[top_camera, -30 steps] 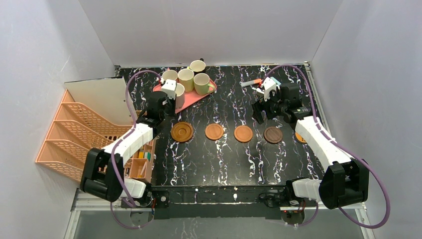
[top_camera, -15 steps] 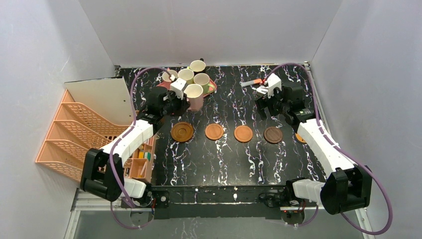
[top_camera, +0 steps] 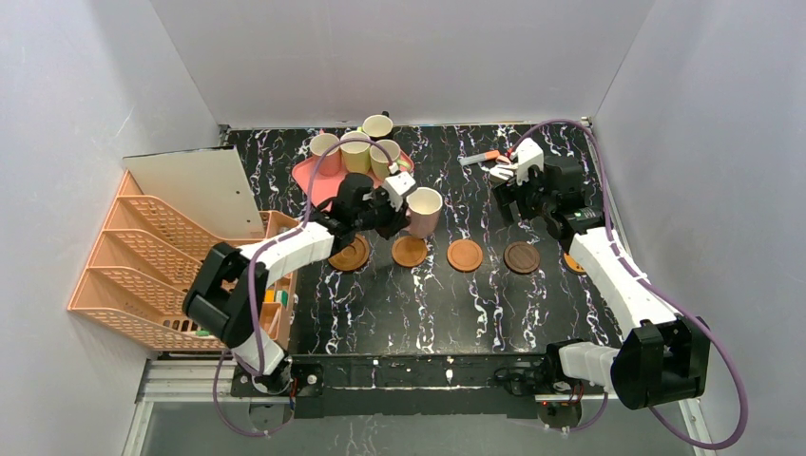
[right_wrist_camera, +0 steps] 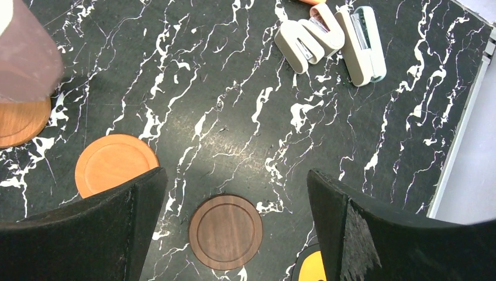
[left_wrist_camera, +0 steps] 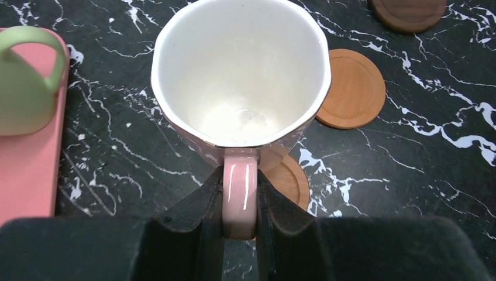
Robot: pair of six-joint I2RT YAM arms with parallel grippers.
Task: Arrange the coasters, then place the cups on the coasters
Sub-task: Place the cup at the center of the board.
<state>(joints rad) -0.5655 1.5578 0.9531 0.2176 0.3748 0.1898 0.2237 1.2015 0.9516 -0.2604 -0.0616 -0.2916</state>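
Note:
My left gripper [left_wrist_camera: 240, 206] is shut on the handle of a pale pink cup [left_wrist_camera: 240, 70], which it holds upright above the table. Under the cup an orange-brown coaster [left_wrist_camera: 290, 178] partly shows. In the top view the pale pink cup [top_camera: 424, 211] hangs just behind the second coaster [top_camera: 410, 251] of a row: one coaster [top_camera: 349, 253] to its left, half under my arm, an orange one [top_camera: 465, 255] and a dark one [top_camera: 521, 256] to its right. Three cups [top_camera: 355, 152] stand on the pink tray [top_camera: 312, 179]; another cup [top_camera: 377, 125] stands behind. My right gripper [right_wrist_camera: 234, 175] is open behind the dark coaster [right_wrist_camera: 225, 231].
An orange disc [top_camera: 573, 262] lies half hidden by my right arm. Staplers [right_wrist_camera: 330, 38] and a small orange tool [top_camera: 480, 158] lie at the back right. An orange file rack [top_camera: 143, 256] and organiser box [top_camera: 269, 309] stand along the left edge. White walls close in the table.
My left arm has lifted the pale pink cup off the tray and carried it to the right, over the second coaster. My right gripper has drifted a little further back, still open.

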